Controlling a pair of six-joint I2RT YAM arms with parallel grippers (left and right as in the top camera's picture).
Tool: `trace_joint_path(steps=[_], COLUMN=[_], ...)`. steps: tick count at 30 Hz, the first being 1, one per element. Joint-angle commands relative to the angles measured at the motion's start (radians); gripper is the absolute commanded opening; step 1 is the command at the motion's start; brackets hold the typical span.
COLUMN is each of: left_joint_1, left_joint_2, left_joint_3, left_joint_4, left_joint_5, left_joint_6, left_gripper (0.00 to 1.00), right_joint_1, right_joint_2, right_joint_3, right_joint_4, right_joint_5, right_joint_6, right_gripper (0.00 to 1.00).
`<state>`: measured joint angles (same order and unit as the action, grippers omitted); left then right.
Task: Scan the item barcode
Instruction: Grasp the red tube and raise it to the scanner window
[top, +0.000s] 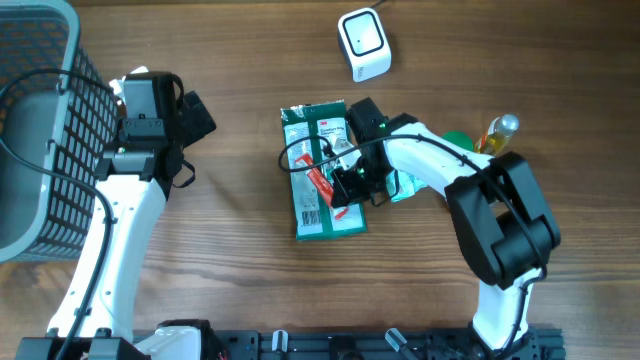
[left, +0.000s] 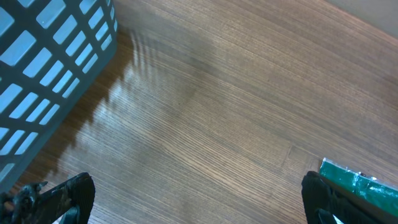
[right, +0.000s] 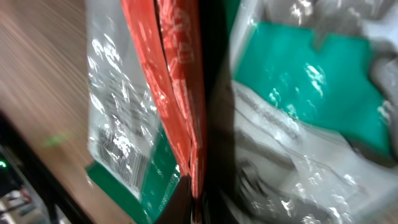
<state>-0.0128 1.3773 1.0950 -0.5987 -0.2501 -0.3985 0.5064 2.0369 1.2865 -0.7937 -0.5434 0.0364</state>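
Right gripper (top: 345, 183) is down on the green packet (top: 318, 222) mid-table; jaws together, pinched on the red strip lying on top of it, tho the wrist cam is so close and blurred I'd only say prob a proper grip; packet lies flat, long axis running up-and-down the table (top: 230, 60), a touch tilted; what looks like the barcode label sits toward the near end, facing up; scanner (top: 363, 44) is the white box at the far edge, beyond the packet's far short end and slightly to the robot's right, well apart from it; so the carry goes away from the robot, w/ the strip turned to face the scanner; right arm is the nearer one by far; left gripper (top: 196, 115) hangs wide open beside the basket (top: 40, 150), holding nothing, well apart from the packet
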Motion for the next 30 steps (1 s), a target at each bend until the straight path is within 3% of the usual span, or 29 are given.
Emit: trace_joint_path(steps=[1,3,6,7,9,14,18,20,30], left_joint_1=[0.004,0.004,0.004,0.004,0.004,0.004,0.004,0.004,0.004], left_joint_2=[0.000,0.000,0.000,0.000,0.000,0.000,0.000,0.000,0.000], left_joint_3=[0.004,0.004,0.004,0.004,0.004,0.004,0.004,0.004,0.004], left_joint_4=[0.004,0.004,0.004,0.004,0.004,0.004,0.004,0.004,0.004], left_joint_5=[-0.013,-0.013,-0.013,-0.013,-0.013,-0.013,-0.013,-0.013,-0.013], left_joint_6=[0.001,0.001,0.001,0.001,0.001,0.001,0.001,0.001,0.001], left_gripper=[1.00,1.00,1.00,1.00,1.00,1.00,1.00,1.00,1.00], right_joint_1=[0.001,-0.002,-0.003,-0.003,-0.003,-0.004,-0.020,-0.046,-0.111], right_joint_2=[-0.160,-0.306,-0.402,-0.402,-0.378,-0.269,-0.053,0.028,0.192], right_joint_3=[0.094,0.097,0.097,0.097,0.096,0.097,0.097,0.097,0.097], right_joint_4=[-0.026,0.036,0.142,0.183,0.265,0.616,1.128,1.268,1.292], right_joint_5=[0.255,0.383,0.709,0.867,1.016,1.221,1.392,1.412,1.307], right_joint_6=[-0.036,-0.057,-0.224,-0.356,-0.543,-0.789,-1.159,-1.294,-1.253], right_gripper=[0.04,0.04,0.04,0.04,0.04,0.04,0.04,0.04,0.04])
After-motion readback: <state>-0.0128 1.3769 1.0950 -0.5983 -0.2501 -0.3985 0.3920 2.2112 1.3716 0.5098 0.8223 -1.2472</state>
